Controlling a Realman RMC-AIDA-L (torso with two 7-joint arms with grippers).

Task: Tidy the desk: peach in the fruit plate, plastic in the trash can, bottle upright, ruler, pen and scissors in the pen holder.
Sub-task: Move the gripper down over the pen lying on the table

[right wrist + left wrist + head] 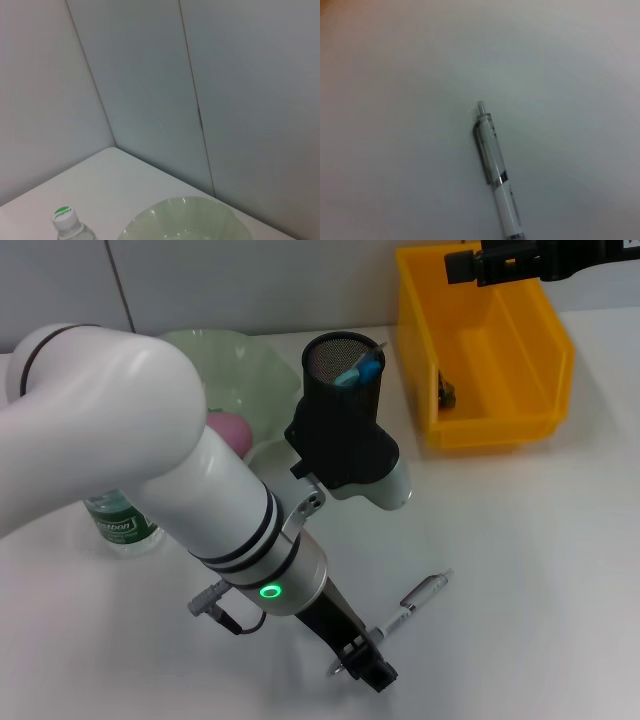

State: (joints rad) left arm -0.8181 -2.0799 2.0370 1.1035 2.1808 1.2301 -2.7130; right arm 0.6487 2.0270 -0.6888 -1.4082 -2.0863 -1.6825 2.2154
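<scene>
White table [540, 570], lower centre: left gripper [368, 665], finger state impossible to tell, at pen [412, 604] tip; could roll away if nudged.

- We see the left arm [180, 480] covering most of the peach [232, 430], the bottle [122, 523] and the fruit plate [240, 360].
- The pen [497, 185] runs off the left wrist picture's edge.
- The right gripper [520, 262] is cropped; only one of its jaws is seen.
</scene>
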